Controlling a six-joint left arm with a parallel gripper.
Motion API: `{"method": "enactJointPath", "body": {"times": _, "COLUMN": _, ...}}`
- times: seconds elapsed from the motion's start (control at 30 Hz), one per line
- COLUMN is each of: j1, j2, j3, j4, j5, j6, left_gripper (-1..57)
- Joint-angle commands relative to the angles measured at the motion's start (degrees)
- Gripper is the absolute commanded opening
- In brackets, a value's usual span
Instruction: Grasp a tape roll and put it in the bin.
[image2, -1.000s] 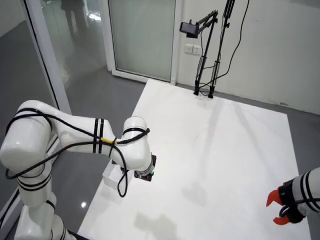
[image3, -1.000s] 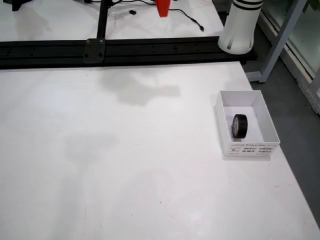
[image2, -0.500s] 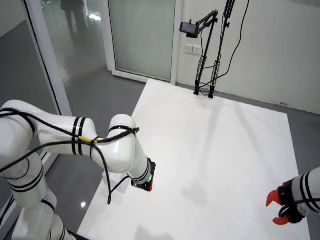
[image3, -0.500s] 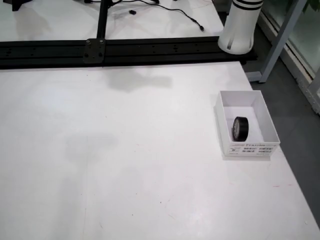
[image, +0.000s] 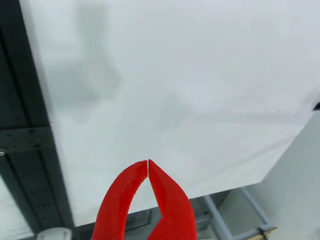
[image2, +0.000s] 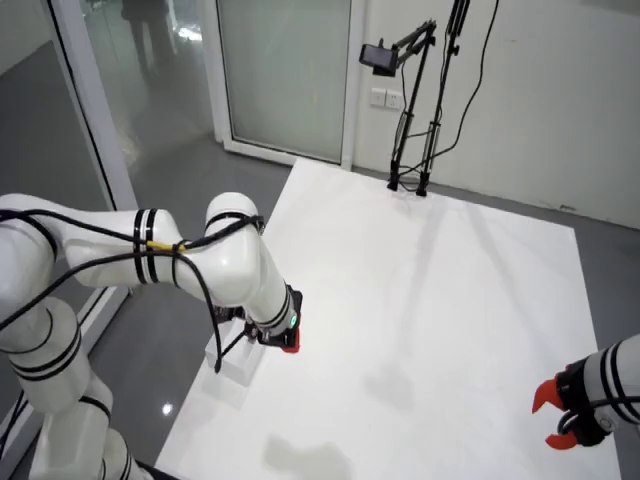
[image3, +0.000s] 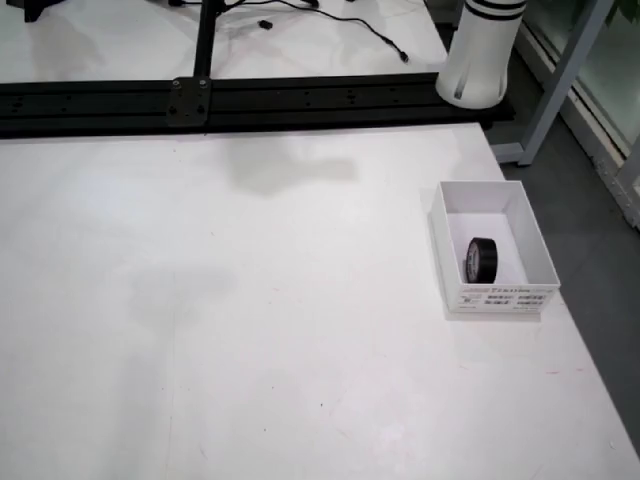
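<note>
- In the gripper-mounted view we see the red gripper (image: 148, 162) from above; its two curved fingers (image: 120, 200) meet at the tips, so the jaws are closed, and nothing sits between them; below them lie the white table's edge and the grey frame beyond it.
- In the overhead view of the table we find the black tape roll (image3: 481, 260) standing on its edge inside the white bin (image3: 543, 262); it sits toward the front of the box, close to the wall that carries a printed label (image3: 503, 298).
- The bin rests on the white tabletop near its right edge in that view; behind it a black rail (image3: 240, 98) runs along the far side of the table, and a white arm base (image3: 482, 50) stands at the rail's right end.
- In the room view we see the working arm (image2: 200, 260) bent low over the left edge of the table, its red gripper (image2: 289, 342) just beside the bin (image2: 232, 362), which is mostly hidden behind the wrist.
- At the lower right of the room view a second arm (image2: 610, 385) shows with its own red gripper (image2: 553, 415); its fingers are spread apart, well away from the bin.
</note>
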Motion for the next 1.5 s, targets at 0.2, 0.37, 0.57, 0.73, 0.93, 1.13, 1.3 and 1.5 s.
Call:
{"method": "enactJointPath", "body": {"times": 0.2, "j1": 7.45, "j2": -1.15, "j3": -0.35, "j4": 1.88, "j5": -0.64, "j6": 0.35, "left_gripper": -0.4}}
{"method": "enactJointPath", "body": {"times": 0.37, "j1": 5.26, "j2": -0.89, "j3": -0.52, "j4": 3.64, "j5": -3.45, "j6": 7.82, "left_gripper": -0.4}}
{"method": "enactJointPath", "body": {"times": 0.57, "j1": 0.42, "j2": -0.36, "j3": -0.7, "j4": 0.91, "j5": -16.63, "j6": 20.74, "left_gripper": -0.4}}
{"method": "enactJointPath", "body": {"times": 0.73, "j1": -4.15, "j2": 5.35, "j3": -7.47, "j4": -2.42, "j5": -15.49, "j6": 40.25, "left_gripper": -0.4}}
{"method": "enactJointPath", "body": {"times": 0.93, "j1": -3.62, "j2": 8.86, "j3": -11.77, "j4": -6.47, "j5": -14.35, "j6": 42.71, "left_gripper": -0.4}}
{"method": "enactJointPath", "body": {"times": 1.13, "j1": -3.27, "j2": 8.95, "j3": -11.86, "j4": -6.47, "j5": -14.08, "j6": 42.53, "left_gripper": -0.4}}
{"method": "enactJointPath", "body": {"times": 1.3, "j1": -3.09, "j2": 8.95, "j3": -11.86, "j4": -6.47, "j5": -11.71, "j6": 43.32, "left_gripper": -0.4}}
{"method": "enactJointPath", "body": {"times": 1.5, "j1": -3.01, "j2": 8.95, "j3": -11.86, "j4": -6.47, "j5": -11.36, "j6": 43.76, "left_gripper": -0.4}}
